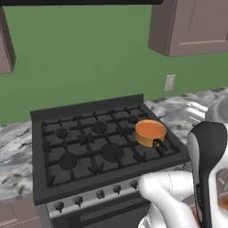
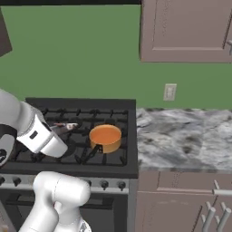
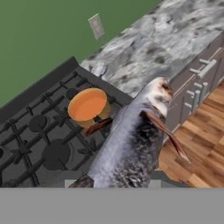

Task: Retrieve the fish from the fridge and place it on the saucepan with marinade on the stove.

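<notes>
The fish (image 3: 131, 144), grey with a reddish fin, fills the middle of the hand view and hides the fingertips of my gripper, which is shut on it. In the right base view the fish (image 2: 68, 126) pokes out past my white wrist, above the grates and just left of the saucepan (image 2: 105, 138). The orange saucepan (image 1: 150, 132) stands on the right-hand burner of the black stove (image 1: 89, 147), its dark handle towards the front. Seen from the hand, the saucepan (image 3: 89, 106) lies up and left of the fish. The fridge is out of view.
A marble counter (image 2: 186, 136) runs right of the stove, with cabinet drawers and handles (image 2: 213, 217) below it. Upper cabinets (image 2: 186, 31) hang on the green wall above an outlet (image 2: 170, 92). More counter (image 1: 15, 151) lies left of the stove. Wooden floor (image 3: 201, 148) shows below.
</notes>
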